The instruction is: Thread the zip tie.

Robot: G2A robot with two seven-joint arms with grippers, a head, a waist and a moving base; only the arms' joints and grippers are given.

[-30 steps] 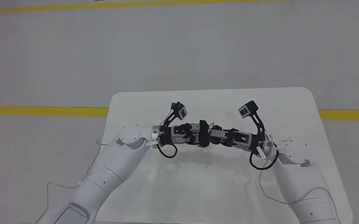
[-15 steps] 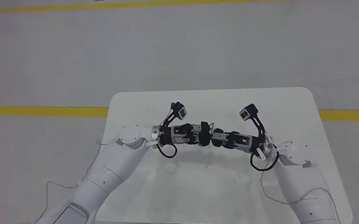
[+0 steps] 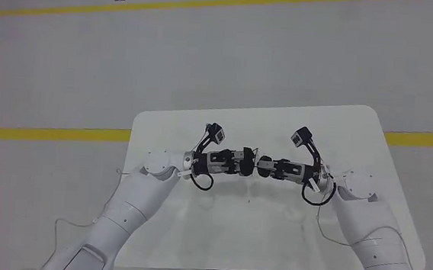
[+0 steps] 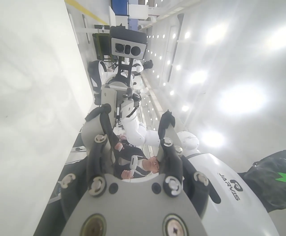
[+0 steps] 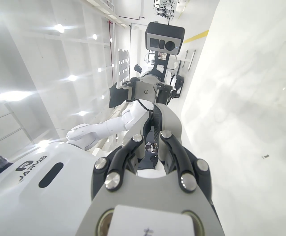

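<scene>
Here, two grippers tip to tip above the worktop

Top view: both arms are bent inward and meet over the middle of the white worktop [image 3: 339, 137]. The left gripper [image 3: 248, 162] and right gripper [image 3: 262, 168] face each other, tips just beside one another, both held above the surface.

Left gripper: fingers [image 4: 166, 121] spread wide apart, dark pads at the tips.

Right gripper: fingers pressed together, pinching the zip tie [image 5: 145, 105]. The tie reads as a thin dark strand. It leaves the right fingertips and curves across toward the left gripper, and its far end lies in the space between that gripper's spread fingers. I cannot tell whether the end touches either pad. The tie hangs in the air between the two grippers, off the worktop. From above it shows as a faint dark line in the small gap between the tips.

Also noted: a small dark speck [image 5: 265, 156] on the worktop, apart from both grippers.
</scene>
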